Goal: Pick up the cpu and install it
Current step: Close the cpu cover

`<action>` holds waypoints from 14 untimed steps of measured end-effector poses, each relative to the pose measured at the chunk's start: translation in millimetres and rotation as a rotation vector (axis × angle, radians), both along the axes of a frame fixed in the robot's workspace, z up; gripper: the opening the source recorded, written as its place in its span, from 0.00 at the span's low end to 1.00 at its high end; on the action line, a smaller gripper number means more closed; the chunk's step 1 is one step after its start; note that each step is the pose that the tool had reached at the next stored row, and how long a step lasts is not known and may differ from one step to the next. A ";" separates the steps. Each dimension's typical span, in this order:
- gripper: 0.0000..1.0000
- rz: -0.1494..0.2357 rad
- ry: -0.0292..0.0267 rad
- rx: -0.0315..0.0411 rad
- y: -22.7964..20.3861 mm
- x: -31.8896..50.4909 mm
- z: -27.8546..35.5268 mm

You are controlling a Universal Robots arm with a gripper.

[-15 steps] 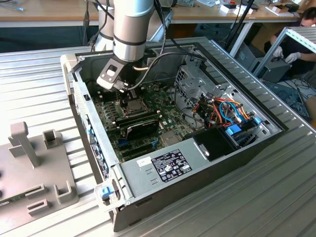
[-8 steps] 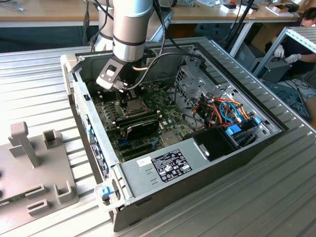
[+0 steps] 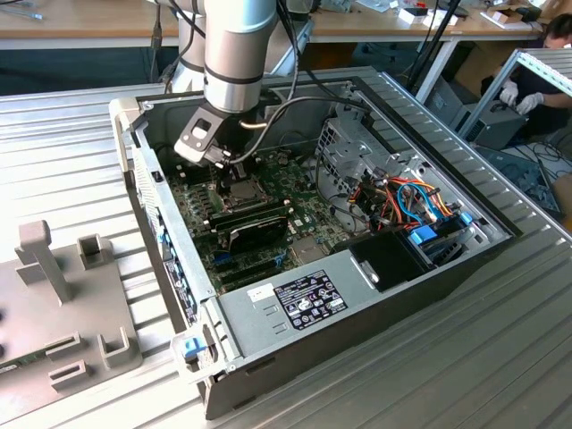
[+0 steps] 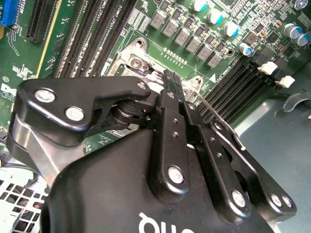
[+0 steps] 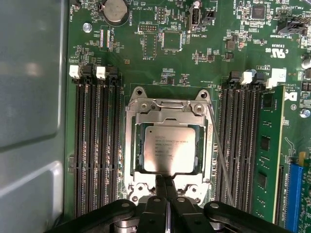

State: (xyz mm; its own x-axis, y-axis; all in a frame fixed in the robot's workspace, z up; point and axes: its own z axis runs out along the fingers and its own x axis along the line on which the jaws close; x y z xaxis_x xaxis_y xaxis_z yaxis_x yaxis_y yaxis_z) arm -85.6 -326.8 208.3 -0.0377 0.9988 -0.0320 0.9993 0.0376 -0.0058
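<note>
cpu (image 5: 169, 149) lies flat in the first wrist view, silver-grey top up, seated inside the open metal socket frame (image 5: 129, 145) on the green motherboard (image 5: 160, 73). Gripper (image 5: 165, 180) hangs over the chip's near edge w/ its black fingers (image 5: 158, 191) pressed together, nothing btwn them, tips just above the chip's rim (cannot tell if they touch it). Thin wire lever (image 5: 219, 155) runs along one side of the frame. Rows of black memory slots (image 5: 97, 150) flank the socket on both sides; one green memory module (image 5: 266, 160) stands in a slot beyond the lever. Round coin battery (image 5: 115, 9) sits farther up the board.

Second wrist view: closed gripper (image 4: 171, 78) seen from behind, its linkages across the foreground, tips pointing at the socket frame (image 4: 136, 58). Wire lever (image 4: 218, 119) sticks up beside the fingers. Capacitors (image 4: 214, 17) line the board past the socket.

Exterior view: robot arm (image 3: 237, 45) reaches down into an open desktop pc case (image 3: 500, 228) lying on a ribbed metal table (image 3: 447, 375); gripper (image 3: 225, 170) sits low over the motherboard (image 3: 206, 228), near the case's far wall. Grey plastic fixture (image 3: 54, 295) at the exterior view's left. Person's gloved hand (image 3: 529, 101) at the far upper right, well apart.
</note>
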 end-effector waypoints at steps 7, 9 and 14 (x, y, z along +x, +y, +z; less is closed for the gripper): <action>0.11 0.000 0.0001 -0.0002 0.0 0.0 -2.0; 0.11 0.000 0.0002 -0.0002 0.0 0.0 -2.0; 0.11 0.000 0.0003 -0.0003 0.0 0.0 -3.1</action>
State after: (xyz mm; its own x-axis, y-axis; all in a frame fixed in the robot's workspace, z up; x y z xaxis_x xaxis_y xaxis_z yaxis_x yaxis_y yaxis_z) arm -85.7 -326.9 205.2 -0.0377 0.9988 -0.0323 0.9993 0.0375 -0.0060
